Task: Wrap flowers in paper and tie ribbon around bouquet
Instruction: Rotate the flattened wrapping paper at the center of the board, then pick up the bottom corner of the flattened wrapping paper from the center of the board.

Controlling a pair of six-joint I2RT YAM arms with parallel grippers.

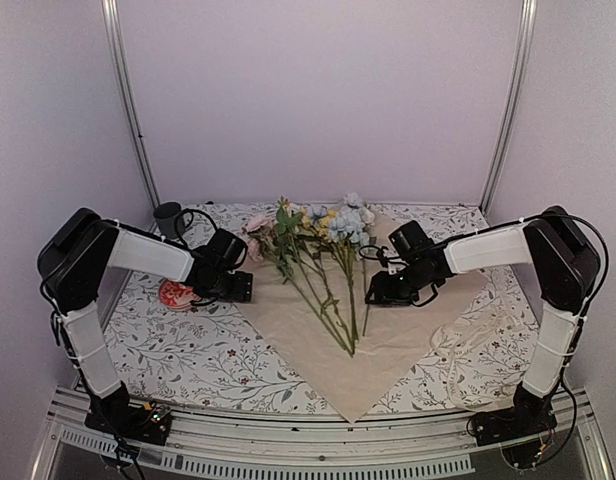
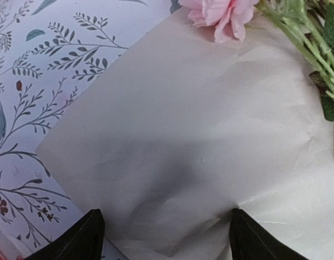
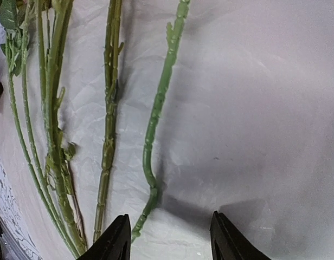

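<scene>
One sheet of paper (image 1: 408, 335) lies flat as a diamond, a corner toward the bases. It looks thin and light and will likely crease, so take it by an edge or corner. To its near right, what looks like the ribbon (image 1: 460, 360) lies loose on the tablecloth (image 1: 208, 350): probably limp and slippery, best pinched at an end. Your left gripper (image 2: 166, 230) stands spread over the paper's left corner, your right gripper (image 3: 169, 227) spread just beside the stems, both empty. The flowers (image 1: 323, 250) fan across the sheet, blooms farthest; lift them by their stiffer stems. You'll find no readable writing.
</scene>
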